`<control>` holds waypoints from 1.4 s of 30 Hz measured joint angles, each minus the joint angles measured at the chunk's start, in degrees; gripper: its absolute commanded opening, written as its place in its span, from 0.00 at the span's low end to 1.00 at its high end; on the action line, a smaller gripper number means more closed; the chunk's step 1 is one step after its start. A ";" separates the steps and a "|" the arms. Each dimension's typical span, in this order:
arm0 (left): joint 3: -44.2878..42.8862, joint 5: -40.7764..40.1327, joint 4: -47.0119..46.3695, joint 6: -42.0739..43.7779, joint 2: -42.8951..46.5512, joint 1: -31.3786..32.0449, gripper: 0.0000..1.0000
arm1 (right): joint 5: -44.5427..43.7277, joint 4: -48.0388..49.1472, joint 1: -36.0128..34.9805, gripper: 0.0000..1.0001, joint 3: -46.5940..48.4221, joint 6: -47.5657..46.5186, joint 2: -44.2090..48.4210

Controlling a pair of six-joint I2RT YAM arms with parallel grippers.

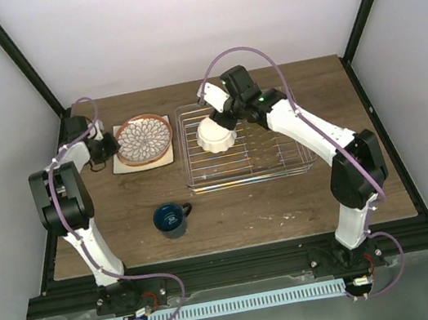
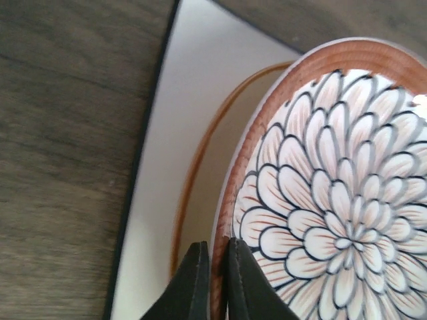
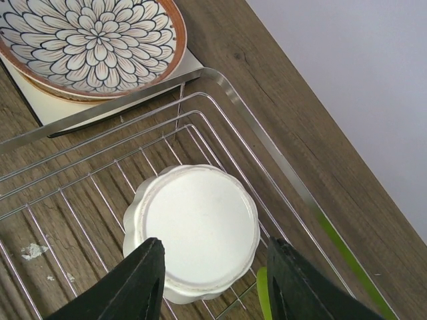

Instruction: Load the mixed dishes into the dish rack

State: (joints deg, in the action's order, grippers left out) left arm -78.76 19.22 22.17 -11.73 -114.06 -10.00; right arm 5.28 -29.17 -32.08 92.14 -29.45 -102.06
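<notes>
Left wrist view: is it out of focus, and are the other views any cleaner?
Left wrist: close fingers and table grain soft, floral plate fairly sharp. Right wrist: bowl nearly blown out, dish rack wires crisp. Top external: even light, soft shadows.

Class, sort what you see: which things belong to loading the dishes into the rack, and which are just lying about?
Job: dish rack; white scalloped bowl; floral plate; white square plate; blue mug.
Lying about: white flecks; white slotted strip.
</notes>
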 measured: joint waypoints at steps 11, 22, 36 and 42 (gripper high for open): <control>1.33 6.03 -1.97 -1.57 1.36 -1.84 0.00 | 0.22 -0.17 0.00 0.43 0.11 4.72 -0.76; 13.42 14.97 -8.44 -5.66 8.02 -10.43 0.00 | 10.49 -2.56 0.00 0.43 8.17 14.58 -5.84; 25.70 21.90 -21.84 -15.23 13.73 -11.78 0.00 | 27.78 -4.96 0.00 0.43 19.15 25.14 -15.30; 29.42 23.32 -26.71 -18.45 17.29 -11.78 0.00 | 33.35 -7.48 0.00 0.47 25.29 28.33 -21.00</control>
State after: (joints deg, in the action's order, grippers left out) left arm -49.34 42.54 -4.54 -30.17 -96.77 -21.78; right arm 38.63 -36.64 -32.08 117.43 -1.13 -123.07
